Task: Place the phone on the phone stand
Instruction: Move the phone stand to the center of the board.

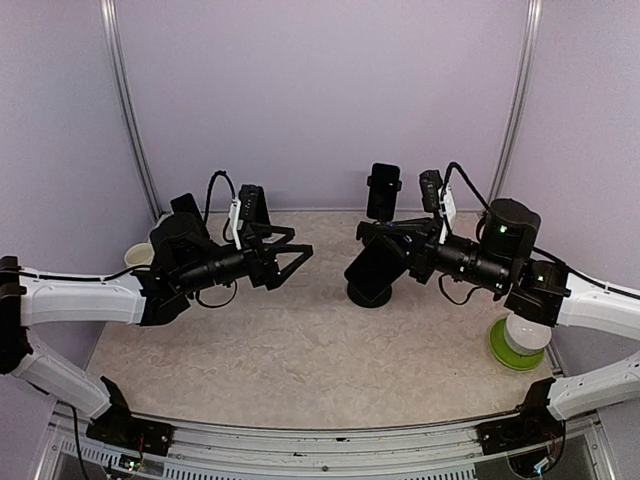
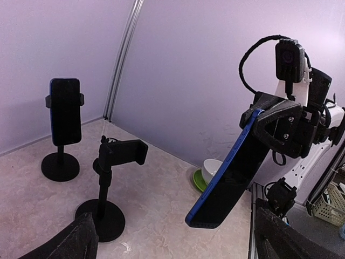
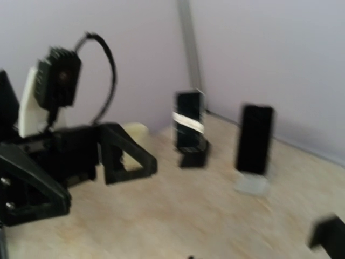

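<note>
A phone (image 1: pixel 373 268) with a blue edge and black screen (image 2: pixel 232 178) hangs tilted above the table, and my right gripper (image 1: pixel 400 245) is shut on its upper end (image 2: pixel 275 127). In the top view it sits just over an empty black phone stand (image 1: pixel 370 293). The left wrist view shows that stand's clamp (image 2: pixel 121 154) to the left of the phone and apart from it. My left gripper (image 1: pixel 300 243) is open and empty, facing the phone from the left; its fingertips (image 2: pixel 70 243) frame the bottom of its view. The right wrist view is blurred and does not show the phone.
Another stand at the back holds a phone (image 1: pixel 383 190) (image 2: pixel 64 110). Two more propped phones (image 3: pixel 188 127) (image 3: pixel 253 140) stand behind the left arm. A white bowl on a green plate (image 1: pixel 520 340) (image 2: pixel 207 172) is at the right, a cup (image 1: pixel 138 255) at the left.
</note>
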You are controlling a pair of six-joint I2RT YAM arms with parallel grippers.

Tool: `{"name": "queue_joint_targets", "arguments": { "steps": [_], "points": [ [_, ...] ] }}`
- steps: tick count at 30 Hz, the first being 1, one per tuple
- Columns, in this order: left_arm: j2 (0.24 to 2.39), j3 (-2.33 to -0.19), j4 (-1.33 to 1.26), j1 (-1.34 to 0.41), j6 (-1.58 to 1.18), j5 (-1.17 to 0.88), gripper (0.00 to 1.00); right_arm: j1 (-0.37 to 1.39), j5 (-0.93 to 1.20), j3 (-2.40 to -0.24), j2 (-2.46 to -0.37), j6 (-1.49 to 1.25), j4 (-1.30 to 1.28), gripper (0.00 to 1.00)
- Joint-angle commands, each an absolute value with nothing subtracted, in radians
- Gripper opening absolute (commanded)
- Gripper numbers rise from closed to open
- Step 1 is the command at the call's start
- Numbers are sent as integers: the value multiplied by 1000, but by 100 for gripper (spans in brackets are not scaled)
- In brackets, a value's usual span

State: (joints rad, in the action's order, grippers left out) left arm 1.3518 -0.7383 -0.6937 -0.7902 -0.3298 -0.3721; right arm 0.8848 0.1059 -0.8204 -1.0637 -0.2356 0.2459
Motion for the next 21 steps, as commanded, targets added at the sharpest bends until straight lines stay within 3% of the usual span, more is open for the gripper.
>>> {"name": "queue_joint_targets", "arguments": {
  "steps": [1,6,21],
  "points": [
    [1433,-820,-672,-776,-298,-440,99,875,-26,-797,-1013,-236,157,0],
    [1538,-917,-656,-765,-280,-477,99,867,-97,-764,-985,-255,98,0],
    [1855,-1194,-590,-736,-271,-542,81,859,-165,-697,-927,-301,46,0]
  ]
}}
